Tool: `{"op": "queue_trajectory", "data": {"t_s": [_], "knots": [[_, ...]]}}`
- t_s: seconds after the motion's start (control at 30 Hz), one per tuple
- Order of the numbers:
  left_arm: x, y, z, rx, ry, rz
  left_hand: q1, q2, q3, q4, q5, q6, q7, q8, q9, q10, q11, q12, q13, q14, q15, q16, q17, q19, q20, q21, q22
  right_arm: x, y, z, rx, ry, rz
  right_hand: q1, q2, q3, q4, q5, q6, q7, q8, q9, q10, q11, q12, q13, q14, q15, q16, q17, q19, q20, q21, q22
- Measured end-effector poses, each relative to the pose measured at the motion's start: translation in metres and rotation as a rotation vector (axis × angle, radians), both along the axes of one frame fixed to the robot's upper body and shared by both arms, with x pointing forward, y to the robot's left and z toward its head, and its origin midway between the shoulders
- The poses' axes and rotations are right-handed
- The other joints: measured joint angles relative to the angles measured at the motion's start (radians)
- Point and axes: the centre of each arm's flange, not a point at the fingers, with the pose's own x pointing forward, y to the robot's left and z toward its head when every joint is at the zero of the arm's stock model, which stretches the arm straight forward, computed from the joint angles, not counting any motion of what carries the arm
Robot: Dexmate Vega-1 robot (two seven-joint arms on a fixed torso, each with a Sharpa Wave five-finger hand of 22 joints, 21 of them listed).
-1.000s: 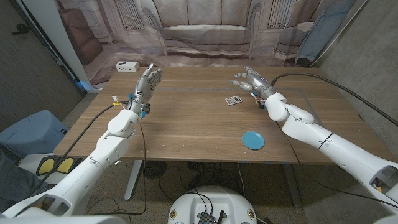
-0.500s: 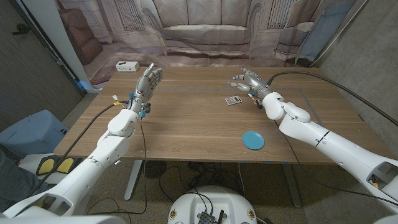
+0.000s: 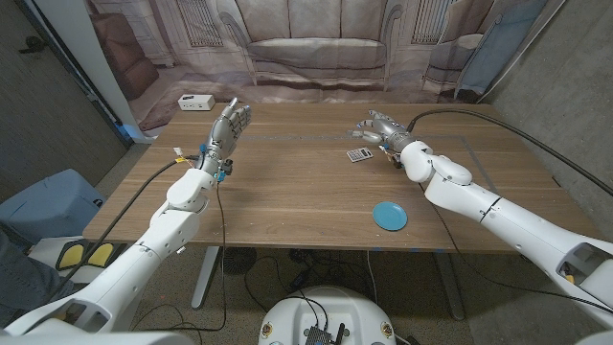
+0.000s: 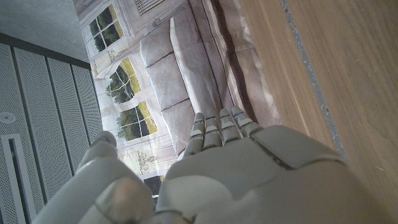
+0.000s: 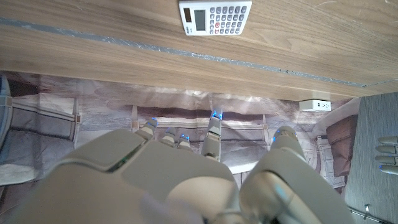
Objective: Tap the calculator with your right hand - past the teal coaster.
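The right hand (image 3: 381,126) hangs over the far part of the bench (image 3: 287,187), fingers spread and holding nothing. Against the head views from a second and half a second ago, it has slid toward the robot's left and sunk a little, its fingers still nearly level, so it now sits just beside the calculator (image 3: 358,155), on its far right side. No fingertip touches it yet; in the right wrist view the fingers (image 5: 214,138) reach out with the calculator (image 5: 215,16) lying apart from them, which shows a gap remains.

The calculator lies flat, face up, past the teal coaster (image 3: 389,216), which sits well nearer the robot's edge. Neither has shifted over the last second.

So the approach looks well under way: the reach is past the coaster and closing on the right thing. What seems left is to bring the fingertips over the keys and lower them. The calculator is light and loose on smooth wood, so a glancing touch could push it sideways rather than register as a tap.

The left hand (image 3: 228,125) is raised over the far left of the bench, open and empty, unchanged across the frames.
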Motion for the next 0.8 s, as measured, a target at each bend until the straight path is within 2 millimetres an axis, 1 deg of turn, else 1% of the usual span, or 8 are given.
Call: {"op": "queue_trajectory", "data": {"t_s": [0.03, 0.07, 0.1, 0.23, 0.4, 0.67, 0.7, 0.8], "knots": [[0.0, 0.0, 0.0, -0.001, 0.001, 0.001, 0.0, 0.0, 0.0, 0.0, 0.0, 0.0, 0.0, 0.0, 0.0, 0.0, 0.0, 0.0, 0.0, 0.0, 0.0, 0.0, 0.0, 0.0, 0.0, 0.0, 0.0, 0.0, 0.0, 0.0, 0.0, 0.002, 0.001, -0.004, 0.004, 0.0, 0.0, 0.0, 0.0, 0.0, 0.0, 0.0, 0.0, 0.0, 0.0, 0.0, 0.0, 0.0, 0.0, 0.0, 0.0, 0.0, 0.0, 0.0], [0.0, 0.0, 0.0, 0.0, 0.003, 0.001, 0.0, 0.0, 0.0, 0.0, 0.0, 0.0, 0.0, 0.0, 0.0, 0.0, 0.0, 0.0, 0.0, 0.0, 0.0, 0.0, 0.0, 0.0, 0.0, 0.0, 0.0, 0.006, 0.002, 0.0, -0.001, 0.013, -0.005, -0.004, 0.004, 0.0, 0.0, 0.0, 0.003, 0.003, 0.0, 0.0, 0.0, 0.0, 0.0, 0.0, 0.0, 0.0, 0.0, 0.0, 0.0, 0.0, 0.0, 0.0], [0.001, -0.001, -0.001, 0.001, 0.005, 0.001, 0.0, 0.0, 0.0, 0.0, 0.0, 0.0, 0.0, 0.0, 0.0, 0.0, 0.0, 0.0, 0.0, 0.0, 0.0, 0.0, 0.0, 0.0, 0.0, 0.0, 0.0, 0.007, 0.002, 0.0, -0.002, 0.015, -0.006, -0.004, 0.004, 0.0, 0.0, 0.0, 0.004, 0.004, 0.0, 0.0, 0.0, 0.0, 0.0, 0.0, 0.0, 0.0, 0.0, 0.0, 0.0, 0.0, 0.0, 0.0], [0.001, -0.001, 0.0, 0.004, 0.007, 0.0, 0.0, 0.0, 0.0, 0.0, 0.0, 0.0, 0.0, 0.0, 0.0, 0.0, 0.0, 0.0, -0.005, 0.0, 0.0, 0.0, 0.0, 0.0, 0.0, -0.002, 0.0, 0.009, 0.001, -0.002, -0.005, 0.028, -0.009, -0.005, 0.005, 0.0, 0.0, 0.0, 0.004, 0.004, 0.0, 0.0, 0.0, 0.0, 0.0, 0.0, 0.0, 0.0, 0.0, 0.0, 0.0, 0.0, 0.0, 0.0], [0.002, -0.002, 0.001, 0.006, 0.009, -0.001, -0.005, 0.005, 0.0, 0.0, 0.0, 0.0, 0.0, 0.0, 0.0, 0.0, 0.0, 0.0, -0.005, 0.0, 0.0, 0.0, 0.0, 0.0, 0.0, -0.008, 0.0, 0.011, 0.002, -0.003, -0.015, 0.045, -0.019, -0.005, 0.005, 0.0, 0.0, 0.0, 0.004, 0.004, 0.0, 0.0, 0.0, 0.0, 0.0, 0.0, 0.0, 0.0, 0.008, 0.0, 0.0, -0.011, 0.0, 0.0], [0.002, -0.003, 0.001, 0.006, 0.008, -0.002, -0.005, 0.005, 0.0, 0.0, 0.0, 0.004, 0.004, 0.0, 0.0, 0.0, 0.0, 0.0, -0.005, 0.0, 0.0, 0.0, 0.0, 0.0, 0.0, -0.008, 0.0, 0.014, -0.001, -0.004, -0.04, 0.053, -0.054, -0.005, 0.005, 0.0, 0.0, 0.0, 0.004, 0.004, -0.004, 0.0, 0.0, 0.0, 0.004, 0.0, 0.0, 0.0, 0.008, 0.0, 0.0, -0.011, 0.004, 0.0], [0.002, -0.003, 0.001, 0.004, 0.009, 0.001, -0.005, 0.005, 0.0, 0.0, 0.0, 0.003, 0.004, 0.0, 0.0, 0.0, 0.0, 0.0, -0.005, 0.0, 0.0, 0.0, 0.0, 0.0, 0.0, -0.008, 0.0, 0.015, 0.004, -0.005, -0.054, 0.055, -0.052, -0.005, 0.005, 0.0, 0.0, 0.0, 0.004, 0.004, -0.004, 0.0, 0.0, 0.0, 0.004, 0.0, 0.0, 0.0, 0.008, 0.0, 0.0, -0.011, 0.004, 0.0], [0.002, -0.004, 0.001, 0.003, 0.009, 0.001, -0.005, 0.005, 0.0, 0.0, 0.0, 0.003, 0.004, 0.0, 0.0, 0.0, 0.0, 0.0, -0.005, 0.0, 0.0, 0.0, 0.0, 0.004, 0.004, -0.008, 0.0, 0.015, 0.003, -0.005, -0.068, 0.048, -0.067, -0.011, 0.011, 0.0, 0.0, 0.0, 0.004, 0.004, -0.004, 0.0, 0.0, 0.0, 0.004, 0.0, 0.0, 0.0, 0.008, 0.0, 0.0, -0.011, 0.004, 0.0]]}}
